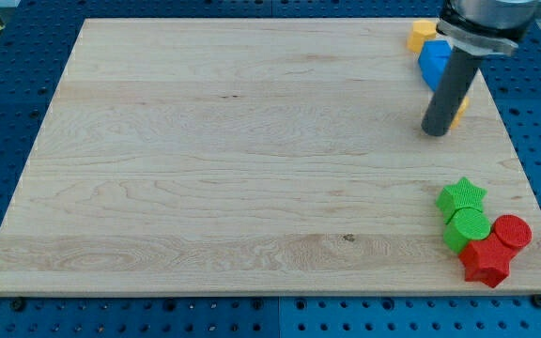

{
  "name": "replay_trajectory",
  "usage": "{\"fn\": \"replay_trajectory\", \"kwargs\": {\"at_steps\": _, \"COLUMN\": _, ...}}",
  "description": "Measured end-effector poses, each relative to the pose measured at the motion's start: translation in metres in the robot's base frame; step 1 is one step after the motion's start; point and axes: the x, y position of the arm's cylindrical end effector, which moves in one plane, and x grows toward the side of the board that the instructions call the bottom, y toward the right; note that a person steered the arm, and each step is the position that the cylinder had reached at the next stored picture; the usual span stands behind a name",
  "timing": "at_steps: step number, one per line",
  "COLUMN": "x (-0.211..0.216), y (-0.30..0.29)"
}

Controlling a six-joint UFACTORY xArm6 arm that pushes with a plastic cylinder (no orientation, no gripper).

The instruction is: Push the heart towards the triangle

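My tip (435,132) rests on the board near the view's upper right. A small yellow block (460,109), mostly hidden behind the rod, sits just right of the tip; its shape cannot be made out. A blue block (433,63), partly covered by the rod, lies just above the tip and looks angular, possibly the triangle. Another yellow block (423,35), with a flat-sided outline, touches the blue one at the board's top edge.
At the lower right a green star (461,196), a green cylinder (468,228), a red cylinder (512,231) and a red star-like block (486,262) cluster together. The wooden board (233,160) lies on a blue perforated table.
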Motion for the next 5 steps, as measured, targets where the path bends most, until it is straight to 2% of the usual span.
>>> {"fn": "replay_trajectory", "kwargs": {"at_steps": 1, "x": 0.018, "y": 0.028}}
{"fn": "replay_trajectory", "kwargs": {"at_steps": 2, "x": 0.017, "y": 0.039}}
{"fn": "replay_trajectory", "kwargs": {"at_steps": 5, "x": -0.025, "y": 0.039}}
